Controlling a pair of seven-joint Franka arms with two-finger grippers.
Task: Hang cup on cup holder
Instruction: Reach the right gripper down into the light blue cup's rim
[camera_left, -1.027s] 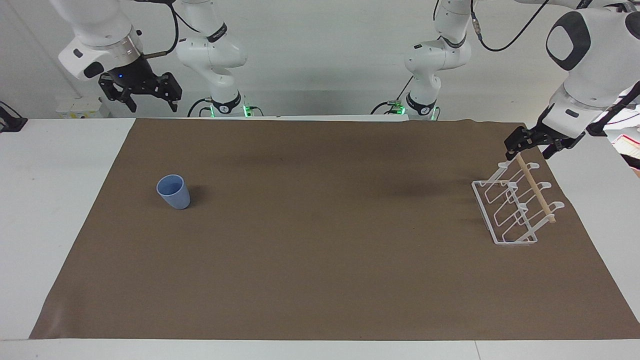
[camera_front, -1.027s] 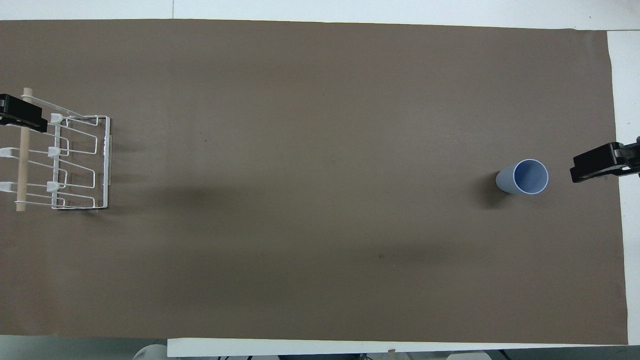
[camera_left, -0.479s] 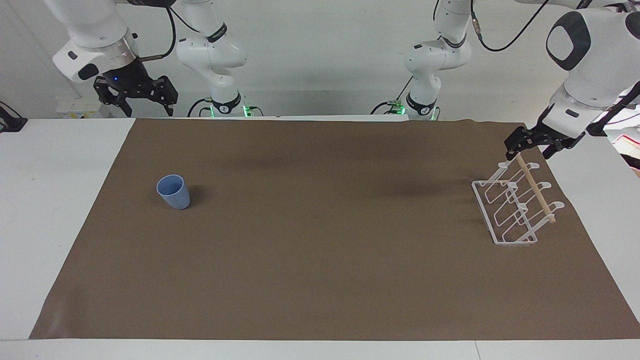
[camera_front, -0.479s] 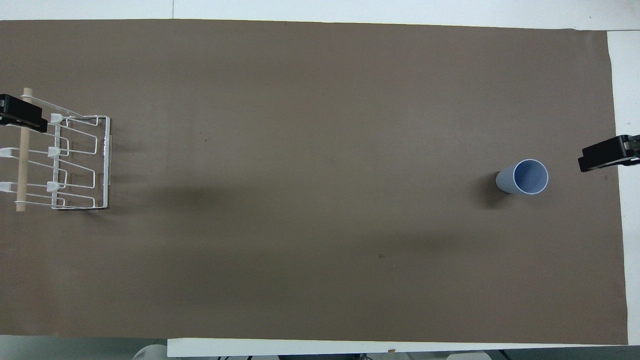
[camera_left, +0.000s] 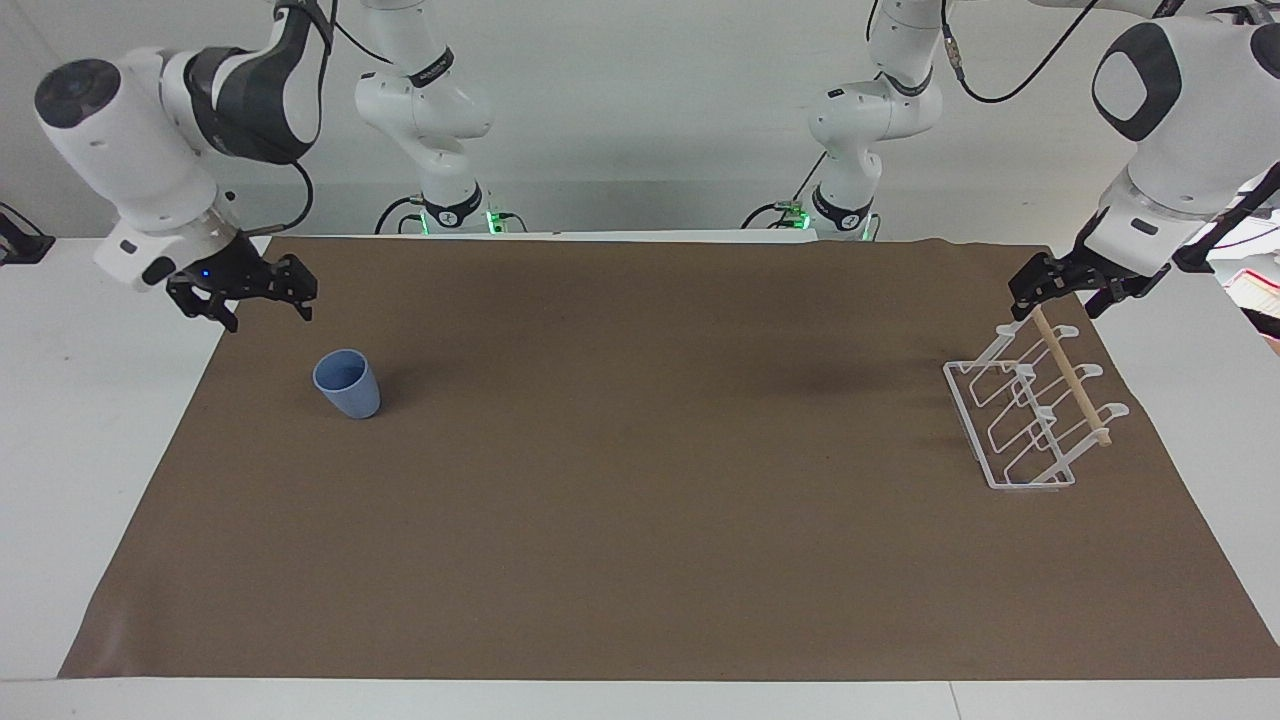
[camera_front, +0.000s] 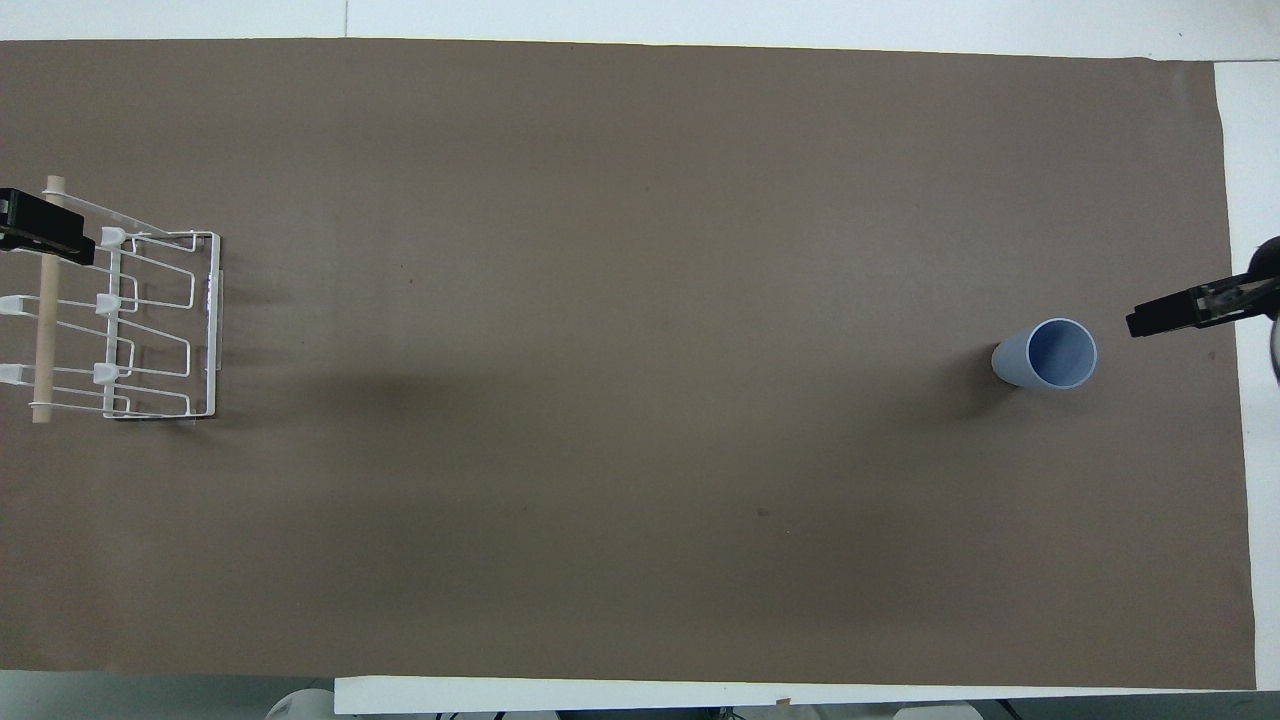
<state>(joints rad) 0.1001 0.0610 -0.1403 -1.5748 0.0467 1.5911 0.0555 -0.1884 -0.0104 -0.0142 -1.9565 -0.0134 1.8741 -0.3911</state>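
Observation:
The light blue cup (camera_left: 347, 385) stands upright on the brown mat near the right arm's end; it also shows in the overhead view (camera_front: 1050, 353). My right gripper (camera_left: 266, 315) is open and empty, well above the mat's edge beside the cup, apart from it; it also shows in the overhead view (camera_front: 1150, 320). The white wire cup holder (camera_left: 1020, 420) stands at the left arm's end, and also shows from above (camera_front: 150, 330). My left gripper (camera_left: 1040, 295) is high above the holder's wooden dowel (camera_left: 1072, 380), and crosses it in the overhead view (camera_front: 40, 228).
The brown mat (camera_left: 640, 500) covers most of the white table. The cup and the cup holder stand at its two ends with bare mat between them. White table strips lie past each end of the mat.
My right gripper has come down from high over the table's back edge to beside the cup, still well above the mat. The left gripper, cup and cup holder have not moved.

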